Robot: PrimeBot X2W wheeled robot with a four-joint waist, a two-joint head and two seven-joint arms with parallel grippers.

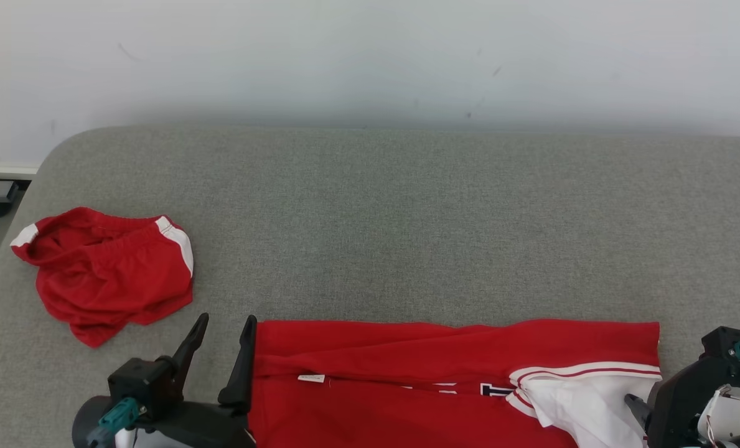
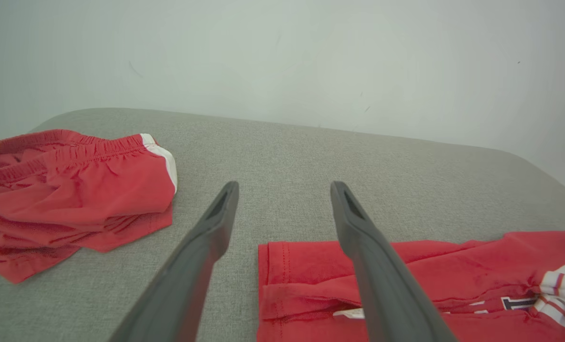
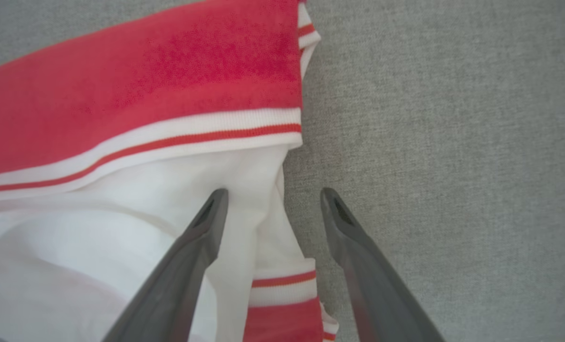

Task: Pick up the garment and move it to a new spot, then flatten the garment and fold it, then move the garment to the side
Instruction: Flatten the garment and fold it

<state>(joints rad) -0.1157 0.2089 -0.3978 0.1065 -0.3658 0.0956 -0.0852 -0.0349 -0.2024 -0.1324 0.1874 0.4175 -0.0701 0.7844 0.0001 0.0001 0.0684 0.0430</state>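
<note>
Head view | left gripper (image 1: 226, 319), right gripper (image 3: 272, 194) spread wide, empty | at garment (image 1: 407, 373) ends

free: grey pad (image 1: 407, 218) centre and far | blocked: shorts (image 1: 105, 270) left, jersey (image 1: 438, 354) near edge

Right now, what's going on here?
The robot is partway through folding a red shirt lying along the near edge of the grey pad. Both grippers are open and hold nothing: the left gripper at the shirt's left end, the right gripper at its white-trimmed end. Red shorts lie crumpled at the left.
</note>
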